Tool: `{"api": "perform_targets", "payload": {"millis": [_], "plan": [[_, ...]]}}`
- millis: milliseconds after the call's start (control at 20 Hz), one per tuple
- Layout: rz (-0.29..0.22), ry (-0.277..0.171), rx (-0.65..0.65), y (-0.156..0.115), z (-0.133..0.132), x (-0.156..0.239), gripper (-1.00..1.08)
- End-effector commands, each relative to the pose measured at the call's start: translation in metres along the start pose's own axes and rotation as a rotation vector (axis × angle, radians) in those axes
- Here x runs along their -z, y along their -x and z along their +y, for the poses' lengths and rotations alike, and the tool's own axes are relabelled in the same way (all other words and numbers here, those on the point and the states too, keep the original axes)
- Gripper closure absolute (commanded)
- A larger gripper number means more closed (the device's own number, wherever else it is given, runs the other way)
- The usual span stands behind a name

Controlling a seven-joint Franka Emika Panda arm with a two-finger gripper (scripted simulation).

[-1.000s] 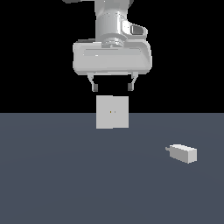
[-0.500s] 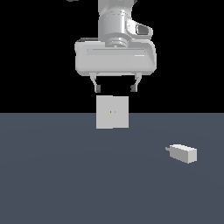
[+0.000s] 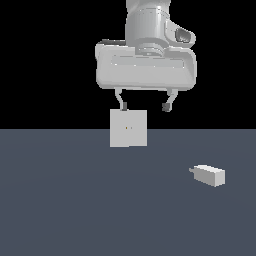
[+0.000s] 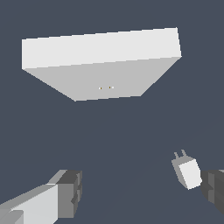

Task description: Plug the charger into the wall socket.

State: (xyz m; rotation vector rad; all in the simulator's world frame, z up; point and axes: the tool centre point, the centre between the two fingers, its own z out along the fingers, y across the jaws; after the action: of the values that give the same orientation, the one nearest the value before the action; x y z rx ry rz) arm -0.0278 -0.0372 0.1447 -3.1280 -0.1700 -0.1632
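A: What does the exterior view give us?

B: The gripper (image 3: pixel 144 106) hangs above the wall socket (image 3: pixel 128 128), jaws spread wide with nothing between them. One fingertip sits just over the socket's top edge; the other is off toward the exterior view's right, clear of the plate. The socket stands upright on the dark grey floor (image 3: pixel 65 200), showing its square face with two tiny dots at the centre.

A: And the charger?

B: The charger (image 3: pixel 210 175) lies on the floor, well apart from the socket, toward the exterior view's right and nearer the camera. Its narrow end points back toward the socket's side. The prongs show there as a small stub, too small to tell apart.

A: Does the wrist view add anything?

B: Yes. It looks down on the wall socket (image 4: pixel 103 61), so the plate's top edge and thickness show, which the exterior view hides. The charger (image 4: pixel 187 170) shows two short prongs at the end facing the socket. It lies close beside one dark finger pad (image 4: pixel 213 188), though whether they touch I cannot tell. The other pad (image 4: pixel 70 194) is far off, confirming the wide gap.
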Motion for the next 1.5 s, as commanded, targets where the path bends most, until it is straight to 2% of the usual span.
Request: {"api": "perform_targets", "payload": {"millis": [0, 600, 1450], "plan": [[0.025, -0.004, 0.025, 0.007, 0.008, -0.005, -0.92], [0.126, -0.027, 0.129, 0.029, 0.043, -0.027, -0.92], [0.247, -0.063, 0.252, 0.046, 0.086, -0.056, -0.92]]}}
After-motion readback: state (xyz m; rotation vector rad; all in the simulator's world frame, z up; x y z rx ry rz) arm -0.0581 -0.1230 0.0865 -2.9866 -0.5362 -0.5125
